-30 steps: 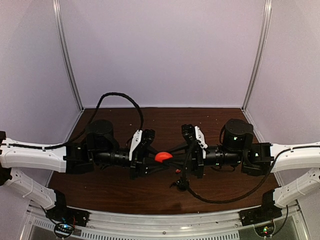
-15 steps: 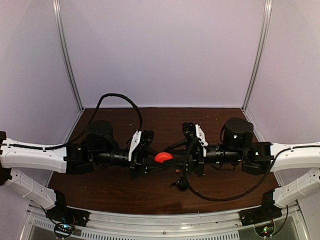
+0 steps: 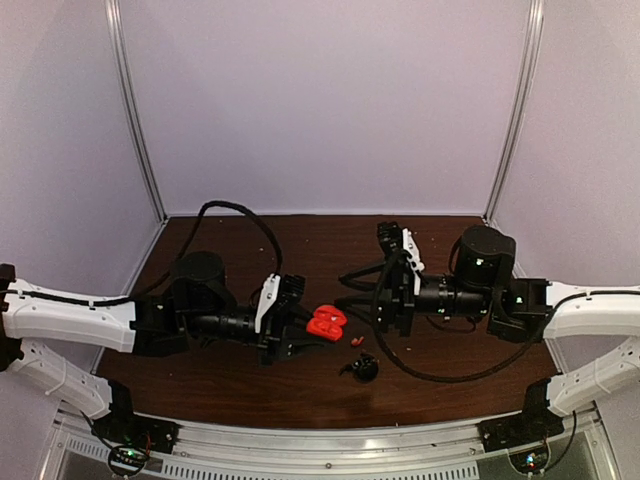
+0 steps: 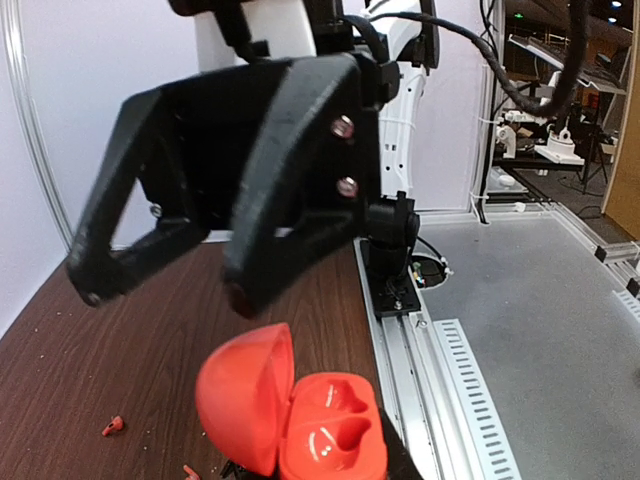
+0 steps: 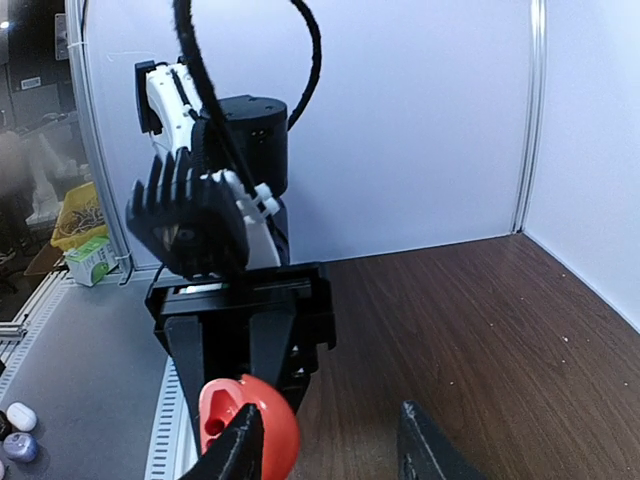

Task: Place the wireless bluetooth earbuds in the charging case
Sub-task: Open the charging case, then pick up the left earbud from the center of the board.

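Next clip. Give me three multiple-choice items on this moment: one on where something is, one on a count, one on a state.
1. Where is the red round plastic charging case?
A) lying on the table
B) held in the left pincer
C) held in the right pincer

2. How many wells does its base show?
A) two
B) one
C) four

3. How is its lid?
A) shut
B) taken off
C) swung open on its hinge

Key:
1 B, the top view shows the case at the left arm's tip, apart from the right arm.
2 A, the left wrist view shows two hollows side by side.
3 C, the lid stands up beside the base and is joined to it.
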